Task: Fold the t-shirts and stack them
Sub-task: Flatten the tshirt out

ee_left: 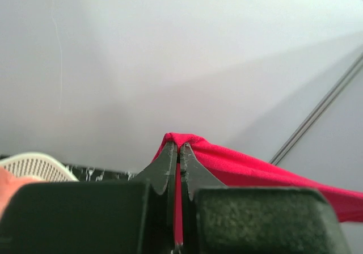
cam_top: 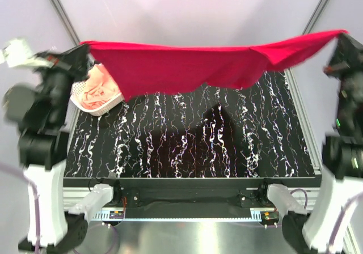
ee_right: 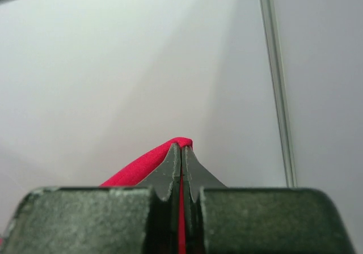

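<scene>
Both arms reach up at the left and right edges of the top view, with the red t-shirt (cam_top: 187, 67) stretched between them above the black marbled table (cam_top: 187, 152). The left gripper (cam_top: 85, 51) is clamped tight on one corner and the right gripper (cam_top: 342, 36) on the other. The left arm is blurred. The pink t-shirt (cam_top: 97, 88) lies in the white basket (cam_top: 109, 108) at left, partly hidden by red cloth. The wrist views show cloth pinched between the closed fingers.
</scene>
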`<state>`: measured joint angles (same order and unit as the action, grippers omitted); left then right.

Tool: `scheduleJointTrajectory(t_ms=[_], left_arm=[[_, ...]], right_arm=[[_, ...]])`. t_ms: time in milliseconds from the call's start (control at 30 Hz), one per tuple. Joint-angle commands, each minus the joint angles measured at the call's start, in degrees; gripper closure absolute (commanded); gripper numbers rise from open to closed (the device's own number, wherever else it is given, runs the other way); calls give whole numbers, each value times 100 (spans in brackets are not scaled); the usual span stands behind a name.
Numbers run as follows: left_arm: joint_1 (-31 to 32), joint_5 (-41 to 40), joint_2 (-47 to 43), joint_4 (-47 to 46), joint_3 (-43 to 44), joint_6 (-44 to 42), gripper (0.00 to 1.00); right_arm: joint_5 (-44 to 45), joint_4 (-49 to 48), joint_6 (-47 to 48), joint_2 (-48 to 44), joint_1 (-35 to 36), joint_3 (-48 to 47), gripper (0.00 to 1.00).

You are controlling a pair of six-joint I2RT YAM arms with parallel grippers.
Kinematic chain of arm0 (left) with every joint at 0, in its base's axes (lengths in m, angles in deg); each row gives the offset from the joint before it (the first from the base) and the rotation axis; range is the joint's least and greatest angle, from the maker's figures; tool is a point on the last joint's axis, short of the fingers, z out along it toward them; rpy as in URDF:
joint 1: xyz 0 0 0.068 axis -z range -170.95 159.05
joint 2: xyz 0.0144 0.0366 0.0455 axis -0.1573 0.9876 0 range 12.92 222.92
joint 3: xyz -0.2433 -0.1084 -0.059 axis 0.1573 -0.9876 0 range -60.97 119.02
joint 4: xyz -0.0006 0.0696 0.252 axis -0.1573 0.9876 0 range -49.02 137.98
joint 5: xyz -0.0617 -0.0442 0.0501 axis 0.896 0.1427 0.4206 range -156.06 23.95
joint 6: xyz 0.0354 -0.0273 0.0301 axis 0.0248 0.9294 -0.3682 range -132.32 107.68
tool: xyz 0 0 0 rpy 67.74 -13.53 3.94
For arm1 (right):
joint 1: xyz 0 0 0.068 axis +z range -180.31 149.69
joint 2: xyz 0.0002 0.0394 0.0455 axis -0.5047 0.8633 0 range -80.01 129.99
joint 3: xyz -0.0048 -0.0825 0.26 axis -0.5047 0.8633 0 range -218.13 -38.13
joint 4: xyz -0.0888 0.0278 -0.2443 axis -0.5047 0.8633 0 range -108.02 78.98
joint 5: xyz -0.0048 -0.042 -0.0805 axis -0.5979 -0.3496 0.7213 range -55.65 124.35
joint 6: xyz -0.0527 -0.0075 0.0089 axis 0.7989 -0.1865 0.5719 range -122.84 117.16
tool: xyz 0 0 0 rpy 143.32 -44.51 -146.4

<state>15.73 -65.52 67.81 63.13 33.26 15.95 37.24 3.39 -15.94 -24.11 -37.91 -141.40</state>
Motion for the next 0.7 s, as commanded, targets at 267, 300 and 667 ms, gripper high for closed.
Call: scheduleJointTrajectory(t_ms=[267,300,667], left_arm=[[-26,-563,-1051,685,491,-173,100],[-26,-546,-1051,685,447,-164,100],[-26,-449,-481,-429,-1775,-173,100]], right_arm=[[0,883,229,-932,-14,-1240,100],[-8,822,186,-958,-14,-1110,100],[-281,-478,-227,-976,-14,2290,100]])
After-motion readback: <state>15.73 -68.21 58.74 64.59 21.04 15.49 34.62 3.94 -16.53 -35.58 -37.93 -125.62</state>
